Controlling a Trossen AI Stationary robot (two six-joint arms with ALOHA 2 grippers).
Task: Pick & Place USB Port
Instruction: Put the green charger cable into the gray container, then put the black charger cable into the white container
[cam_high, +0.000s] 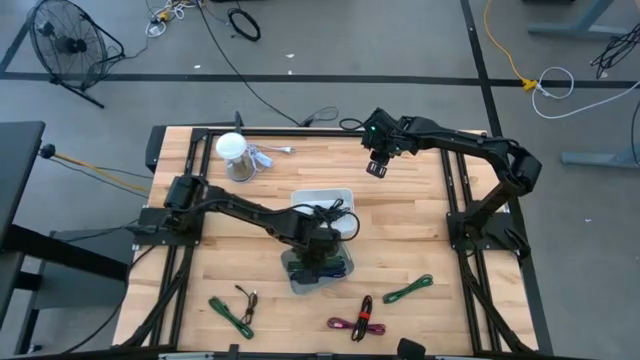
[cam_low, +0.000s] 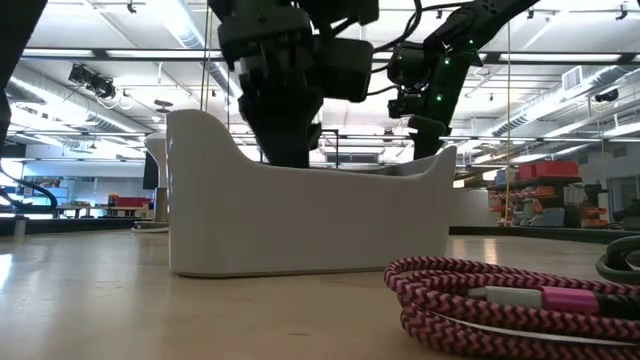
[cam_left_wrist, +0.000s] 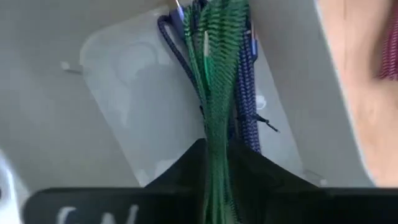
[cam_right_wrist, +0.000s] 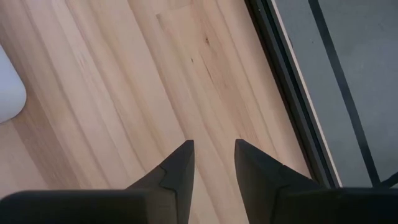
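Note:
A green braided USB cable (cam_left_wrist: 219, 81) runs from between my left gripper's fingers down into a white tray (cam_left_wrist: 124, 93), next to a blue braided cable (cam_left_wrist: 247, 93). In the high view my left gripper (cam_high: 318, 262) points down into this near tray (cam_high: 296, 278); the low view shows it dipping behind the tray's wall (cam_low: 300, 230). My right gripper (cam_right_wrist: 214, 163) hangs open over bare wood near the table's far right, seen in the high view (cam_high: 377, 166), with nothing between its fingers. My left gripper has the green cable bundle (cam_left_wrist: 216, 163) between its two fingers, which come from above, pointing steeply down. Several strands run side by side through the gap, along the fingers. The cable's farther part (cam_left_wrist: 214, 37) reaches down into the tray beside the blue cable.
A second white tray (cam_high: 325, 196) stands just beyond the first. A white cup (cam_high: 234, 154) and a white power cord sit at the far left. Loose cables lie near the front edge: green (cam_high: 231, 315), dark (cam_high: 247, 297), pink (cam_high: 357, 318), green (cam_high: 408, 290).

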